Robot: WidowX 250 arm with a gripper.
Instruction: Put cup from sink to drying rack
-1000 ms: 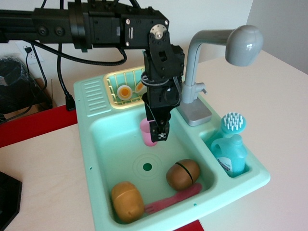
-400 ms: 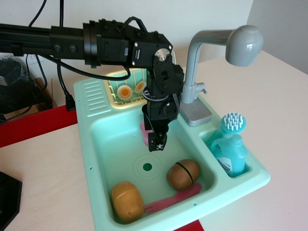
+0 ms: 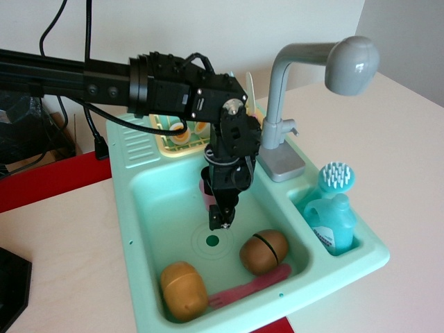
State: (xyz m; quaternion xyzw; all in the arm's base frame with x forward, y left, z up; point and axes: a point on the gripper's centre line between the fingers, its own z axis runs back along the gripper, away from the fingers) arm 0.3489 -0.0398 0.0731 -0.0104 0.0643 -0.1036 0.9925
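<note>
The mint-green sink (image 3: 132,208) fills the middle of the view. The light-pink cup (image 3: 205,189) stands at the back of the basin; only a sliver of it shows to the left of my gripper. My black gripper (image 3: 220,214) reaches down into the basin right over and in front of the cup, its tip just above the drain (image 3: 212,241). Only one finger shows, so I cannot tell whether the jaws are open or closed on the cup. The pale-yellow drying rack (image 3: 164,141) sits behind the basin, mostly hidden by the arm.
The grey faucet (image 3: 291,66) stands to the right of the gripper. In the basin lie a brown potato (image 3: 183,289), a brown round toy (image 3: 264,250) and a flat pink-red utensil (image 3: 250,283). A blue bottle (image 3: 331,223) and a teal brush (image 3: 337,177) fill the right side pocket.
The gripper has moved lower into the basin and slightly left, covering more of the cup. The cup has stayed in place.
</note>
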